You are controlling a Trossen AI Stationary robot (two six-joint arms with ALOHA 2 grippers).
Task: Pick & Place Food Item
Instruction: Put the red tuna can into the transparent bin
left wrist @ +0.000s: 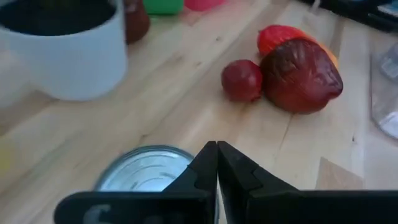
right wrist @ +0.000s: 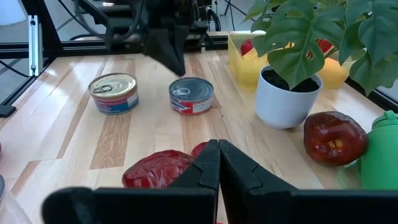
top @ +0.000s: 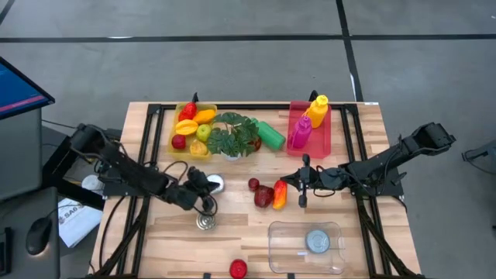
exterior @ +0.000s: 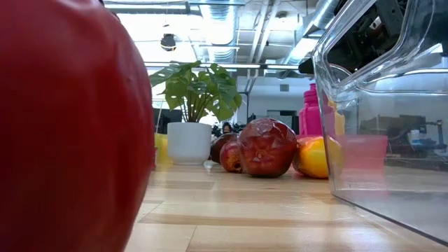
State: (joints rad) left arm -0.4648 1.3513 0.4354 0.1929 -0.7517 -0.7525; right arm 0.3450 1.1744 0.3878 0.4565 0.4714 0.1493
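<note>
Three food items lie on the wooden table's middle: a small red fruit point(top: 253, 184), a wrinkled dark red fruit point(top: 263, 197) point(left wrist: 302, 74) and a red-orange pepper point(top: 280, 194). A red apple point(top: 238, 268) point(exterior: 70, 126) sits at the near edge. My left gripper point(top: 207, 185) point(left wrist: 216, 157) is shut, holding nothing, and hovers just above a sealed tin can point(right wrist: 191, 95) point(left wrist: 146, 169). My right gripper point(top: 288, 184) point(right wrist: 217, 154) is shut and holds nothing. It stands over the table just right of the pepper.
A second can point(top: 205, 222) stands nearer the front edge. A clear container point(top: 306, 246) with a can inside sits front right. At the back are a potted plant point(top: 232, 136), a yellow fruit bin point(top: 173, 133), a green item point(top: 270, 134) and a pink bin point(top: 325, 143) of bottles.
</note>
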